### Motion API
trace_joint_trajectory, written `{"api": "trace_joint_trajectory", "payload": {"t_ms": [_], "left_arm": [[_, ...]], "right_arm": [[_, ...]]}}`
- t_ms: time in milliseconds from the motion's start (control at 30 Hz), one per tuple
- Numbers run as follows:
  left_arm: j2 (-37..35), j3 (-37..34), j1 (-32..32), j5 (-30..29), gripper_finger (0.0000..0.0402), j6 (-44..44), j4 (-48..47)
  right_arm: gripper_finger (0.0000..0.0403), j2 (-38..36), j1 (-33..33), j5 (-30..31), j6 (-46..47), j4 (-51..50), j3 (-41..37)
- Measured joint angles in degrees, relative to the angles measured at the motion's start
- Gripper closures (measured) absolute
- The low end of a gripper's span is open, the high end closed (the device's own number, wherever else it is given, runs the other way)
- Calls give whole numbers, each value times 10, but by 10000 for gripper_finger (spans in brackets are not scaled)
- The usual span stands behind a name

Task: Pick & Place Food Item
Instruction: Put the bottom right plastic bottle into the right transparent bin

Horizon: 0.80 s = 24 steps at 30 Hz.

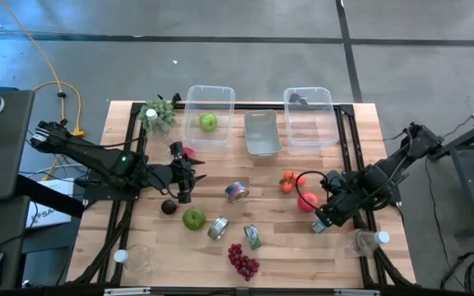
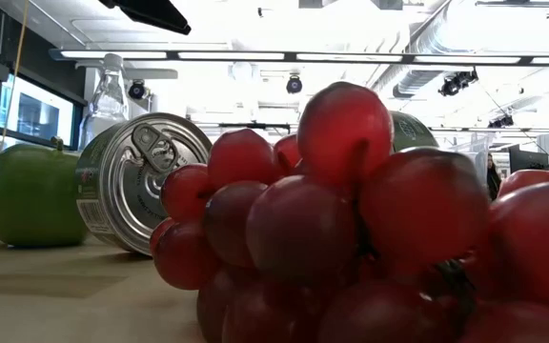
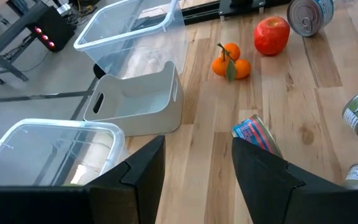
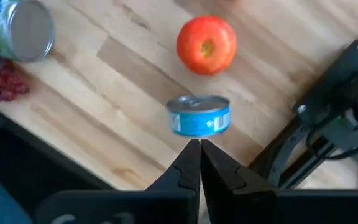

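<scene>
My left gripper (image 1: 184, 182) is open and hovers left of centre, near a dark plum (image 1: 169, 206) and a green apple (image 1: 193, 219). In its wrist view the open fingers (image 3: 194, 168) point toward a blue-and-red can (image 3: 257, 134) lying on the wood. My right gripper (image 1: 322, 220) is shut at the table's right side, below a red apple (image 1: 307, 202). Its wrist view shows the closed fingertips (image 4: 199, 148) above a blue can (image 4: 199, 116) lying on its side. A second green apple (image 1: 208, 122) sits in a clear container (image 1: 210, 92). My right gripper's shut fingertips (image 4: 194, 152) hang well above the blue can. They do not touch it. The can lies on the table.
A grey bin (image 1: 262, 132) and a second clear container (image 1: 309, 115) stand at the far edge. A leafy green plant, oranges (image 1: 287, 182), red grapes (image 1: 243, 261), three cans (image 1: 237, 191) (image 1: 218, 228) (image 1: 253, 237) and a clear bottle (image 1: 369, 240) are scattered about.
</scene>
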Motion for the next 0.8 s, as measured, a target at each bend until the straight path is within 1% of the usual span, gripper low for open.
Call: {"api": "trace_joint_trajectory", "payload": {"t_ms": [200, 367, 467, 567, 800], "left_arm": [[0, 0, 0, 0, 224, -1, 0], [0, 0, 0, 0, 224, -1, 0], [0, 0, 0, 0, 224, -1, -3], [0, 0, 0, 0, 224, -1, -6], [0, 0, 0, 0, 224, -1, -9]], "right_arm": [[401, 0, 0, 32, -13, 0, 1], [401, 0, 0, 71, 22, 0, 1], [398, 0, 0, 78, 17, 0, 1], [386, 0, 0, 82, 6, -1, 1], [334, 0, 14, 140, -5, 1, 1]]}}
